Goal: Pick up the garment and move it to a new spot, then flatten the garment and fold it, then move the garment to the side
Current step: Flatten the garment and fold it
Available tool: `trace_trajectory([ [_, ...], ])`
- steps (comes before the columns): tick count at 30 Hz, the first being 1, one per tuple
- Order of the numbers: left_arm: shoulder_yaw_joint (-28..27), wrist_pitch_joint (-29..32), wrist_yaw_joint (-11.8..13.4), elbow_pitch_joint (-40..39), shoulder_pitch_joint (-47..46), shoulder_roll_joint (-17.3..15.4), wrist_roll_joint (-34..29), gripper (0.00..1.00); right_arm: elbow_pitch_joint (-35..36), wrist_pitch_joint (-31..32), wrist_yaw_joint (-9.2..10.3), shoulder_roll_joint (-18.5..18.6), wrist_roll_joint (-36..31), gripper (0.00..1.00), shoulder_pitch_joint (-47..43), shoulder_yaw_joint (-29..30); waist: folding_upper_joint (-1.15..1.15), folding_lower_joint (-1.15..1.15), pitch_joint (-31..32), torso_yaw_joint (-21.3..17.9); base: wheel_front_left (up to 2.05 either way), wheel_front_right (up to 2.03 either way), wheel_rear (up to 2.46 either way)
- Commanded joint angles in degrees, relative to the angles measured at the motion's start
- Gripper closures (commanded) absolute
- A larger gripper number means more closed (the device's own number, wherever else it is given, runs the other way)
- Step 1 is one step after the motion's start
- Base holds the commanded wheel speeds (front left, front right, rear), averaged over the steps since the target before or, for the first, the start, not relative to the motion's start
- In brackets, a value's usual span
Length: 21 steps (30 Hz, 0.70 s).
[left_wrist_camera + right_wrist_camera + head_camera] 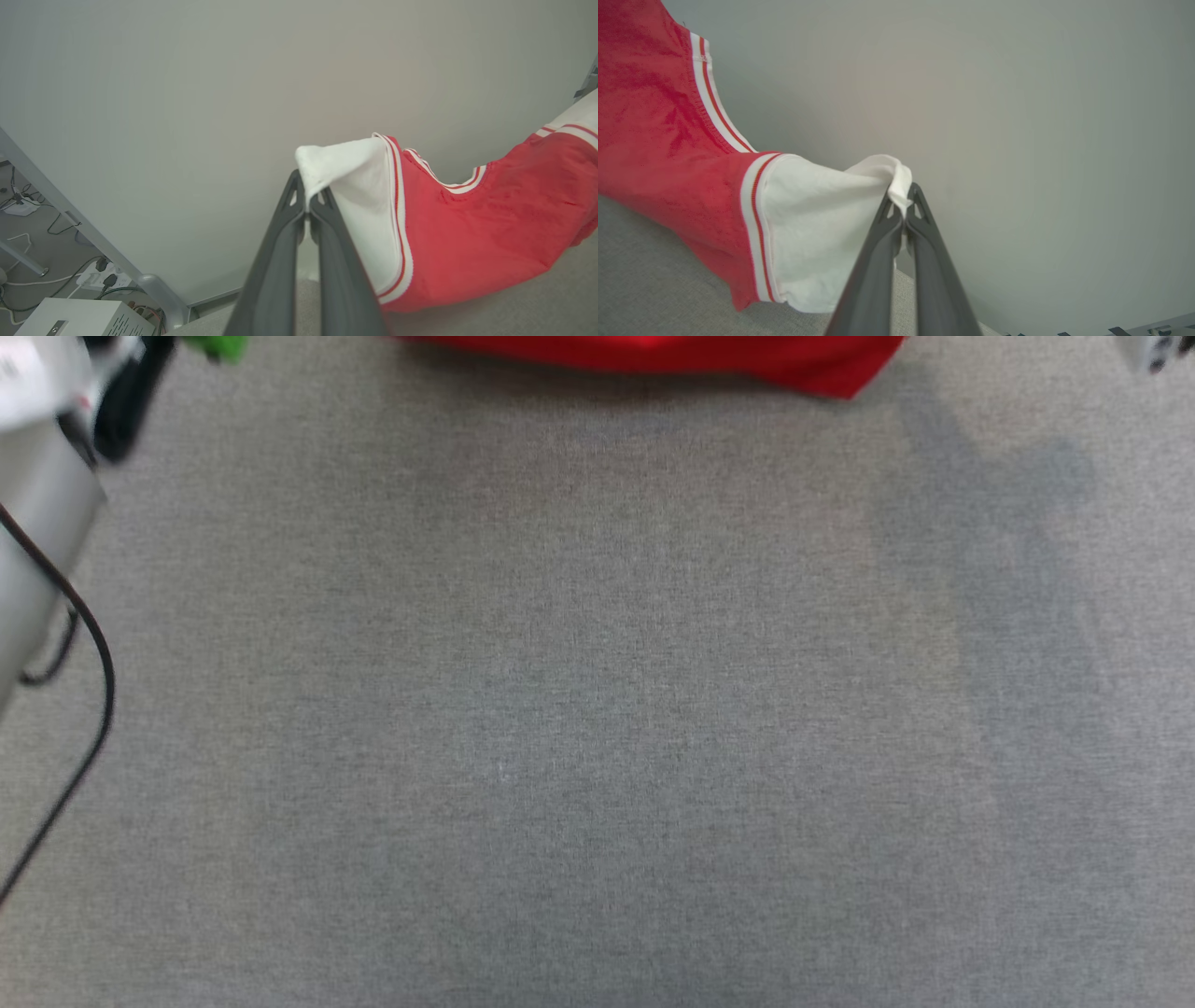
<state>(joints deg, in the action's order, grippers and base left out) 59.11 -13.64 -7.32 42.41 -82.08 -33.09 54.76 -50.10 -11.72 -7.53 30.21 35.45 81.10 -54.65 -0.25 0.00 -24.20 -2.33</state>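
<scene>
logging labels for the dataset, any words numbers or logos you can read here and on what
None: no text can be read in these pictures.
Garment: the sides that show are plain red and white with striped trim, no print on them.
White box: it has a small plate, too small to read.
</scene>
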Motion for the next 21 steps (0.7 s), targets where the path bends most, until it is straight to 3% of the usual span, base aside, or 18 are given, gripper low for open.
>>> trace_trajectory([
  [1, 0.0, -0.6, -0.1, -0.9, 4.1, -0.6, 1.0, 1.0, 1.2, -0.6, 0.04, 0.8, 1.4, 1.0, -3.3, -1.1, 0.25, 0.0, 3.2, 0.3, 0.0, 0.0, 0.0],
  [8, -1.4, -1.3, 3.1, -7.6, 21.0, -3.0, 4.1, 1.0, 6.9, -1.9, 0.04, 4.0, 5.0, 1.0, -15.5, -3.7, 0.25, 0.0, 8.4, 0.7, 0.0, 0.0, 0.0],
  [13, -4.3, -1.3, 6.8, -15.1, 34.6, -4.8, 5.1, 1.0, 11.0, -2.4, 0.04, 6.4, 6.0, 1.0, -26.3, -3.8, 0.25, 0.0, 11.8, 0.9, 0.0, 0.0, 0.0],
  [15, -7.6, -1.3, 8.7, -19.3, 44.6, -6.1, 5.9, 1.0, 13.4, -2.7, 0.04, 8.6, 7.5, 1.0, -35.1, -1.1, 0.25, 0.0, 14.0, 1.4, 0.0, 0.0, 0.0],
  [21, -10.4, -1.3, 11.1, -21.7, 56.5, -5.9, 5.8, 1.0, 15.8, -2.9, 0.04, 11.5, 8.3, 1.0, -47.6, 4.4, 0.25, 0.0, 17.0, 1.8, 0.0, 0.0, 0.0],
])
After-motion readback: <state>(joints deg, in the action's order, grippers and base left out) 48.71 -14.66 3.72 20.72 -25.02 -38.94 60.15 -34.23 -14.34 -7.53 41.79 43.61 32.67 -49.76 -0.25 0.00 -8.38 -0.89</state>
